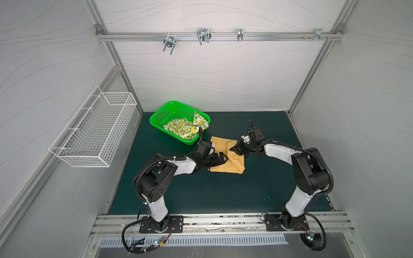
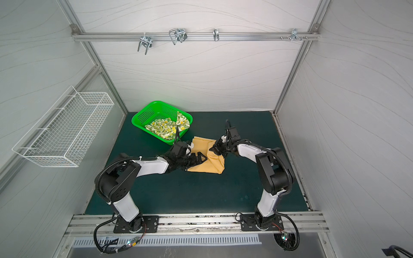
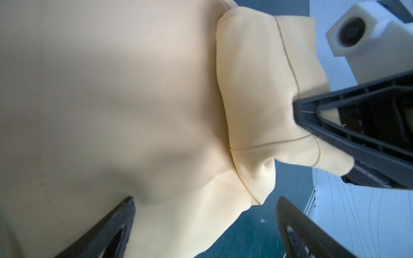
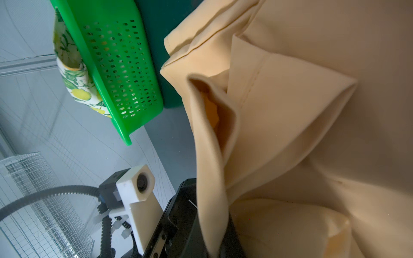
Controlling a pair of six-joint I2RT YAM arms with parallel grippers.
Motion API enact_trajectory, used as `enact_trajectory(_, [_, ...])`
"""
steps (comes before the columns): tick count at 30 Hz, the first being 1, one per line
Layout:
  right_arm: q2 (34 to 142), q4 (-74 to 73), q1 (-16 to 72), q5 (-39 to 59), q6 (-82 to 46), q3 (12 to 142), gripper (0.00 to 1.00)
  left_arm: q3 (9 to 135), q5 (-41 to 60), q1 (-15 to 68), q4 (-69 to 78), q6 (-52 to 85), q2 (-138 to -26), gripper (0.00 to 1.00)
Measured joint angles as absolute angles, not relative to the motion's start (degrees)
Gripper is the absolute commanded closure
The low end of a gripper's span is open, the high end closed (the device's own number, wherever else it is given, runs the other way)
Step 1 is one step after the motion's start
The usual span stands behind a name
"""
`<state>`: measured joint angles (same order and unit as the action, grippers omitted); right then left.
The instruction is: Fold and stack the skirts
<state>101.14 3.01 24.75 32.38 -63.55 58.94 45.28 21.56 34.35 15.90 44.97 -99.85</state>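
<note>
Pinching mustard skirt (image 1: 231, 166) edge: right gripper (image 1: 235, 149) | left gripper (image 1: 223, 158): jaws apart | basket (image 1: 154, 118) close

No writing to read
The mustard skirt (image 1: 225, 165), lemon skirt (image 1: 181, 130) and green basket (image 1: 162, 114) show no legible text.

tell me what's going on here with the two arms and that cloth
The robot is partway through folding the mustard skirt, which lies on the dark mat. The right pincer is shut on one corner of it. The left pincer is wide open over the same skirt and grips nothing. The lemon-print skirt lies unfolded in the green basket.
</note>
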Motion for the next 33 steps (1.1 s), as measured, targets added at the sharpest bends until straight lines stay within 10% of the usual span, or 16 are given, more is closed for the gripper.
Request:
enact_trajectory(18, [108.42,0.03,28.56,31.75,-65.49,64.27,0.91,44.75,22.15,34.35,17.74,44.95,-100.22,0.01])
enact_trajectory(30, [111.28,-1.78,28.56,33.52,-64.38,64.62,0.31,44.75,22.83,34.35,19.11,44.95,-100.90,0.02])
enact_trajectory(31, [111.59,-2.22,28.56,33.85,-64.73,64.75,0.01,44.77,22.85,34.35,19.16,44.95,-100.92,0.02])
enact_trajectory(33, [111.72,-3.57,28.53,34.94,-64.95,65.17,0.01,44.77,22.87,34.35,19.20,44.93,-100.97,0.02])
